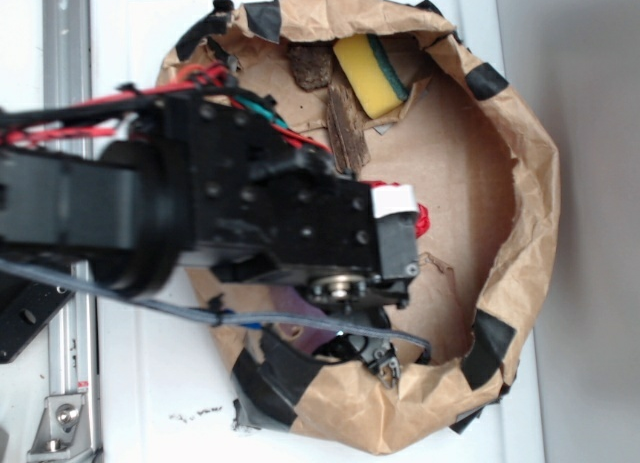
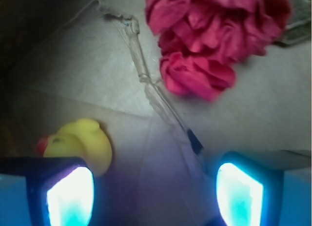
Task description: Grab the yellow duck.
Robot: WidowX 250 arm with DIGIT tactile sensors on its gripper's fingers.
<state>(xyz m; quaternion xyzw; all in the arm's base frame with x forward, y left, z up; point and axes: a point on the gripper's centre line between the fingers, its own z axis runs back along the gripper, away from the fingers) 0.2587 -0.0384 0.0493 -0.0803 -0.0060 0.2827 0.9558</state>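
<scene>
Hovering low over the bag floor, gripper (image 2: 155, 194) has jaws wide, nothing between them. Duck (image 2: 80, 144) sits lower left of wrist frame, just above the left pad (image 2: 70, 196), off-centre, so likely needs a shift that way. Duck glossy, rounded rubber; red wad (image 2: 209, 38) upper right, crumpled cloth. Bag (image 1: 520, 183) is creased brown paper w/ black tape.

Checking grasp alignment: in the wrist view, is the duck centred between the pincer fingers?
No, the yellow duck sits far left, against the left finger, while the open gap of the pincer holds only bare paper.
</scene>
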